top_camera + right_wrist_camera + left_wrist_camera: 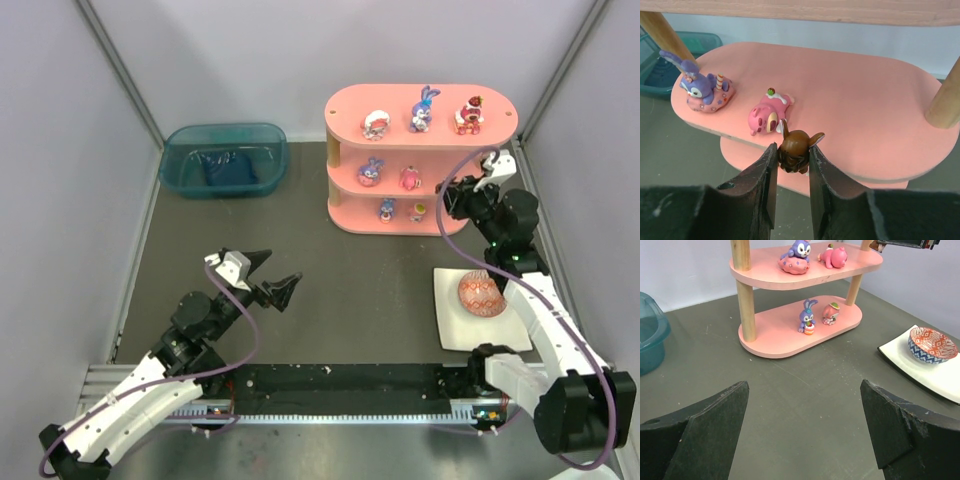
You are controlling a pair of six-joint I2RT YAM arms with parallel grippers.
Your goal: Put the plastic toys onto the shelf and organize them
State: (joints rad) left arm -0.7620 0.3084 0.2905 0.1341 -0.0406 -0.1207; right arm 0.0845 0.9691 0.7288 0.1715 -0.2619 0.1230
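Toys [424,110] mostly placed: seven sit across the three tiers of the shelf [345,110], upper right; my right hand [791,150] pinches a brown figurine [796,145] at the middle tier's front edge, not yet released; my left hand [282,266] gapes wide and empty, lower left.

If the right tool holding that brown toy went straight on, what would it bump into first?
Likely the pink toy on the middle board, just ahead and slightly left; depth is unclear.
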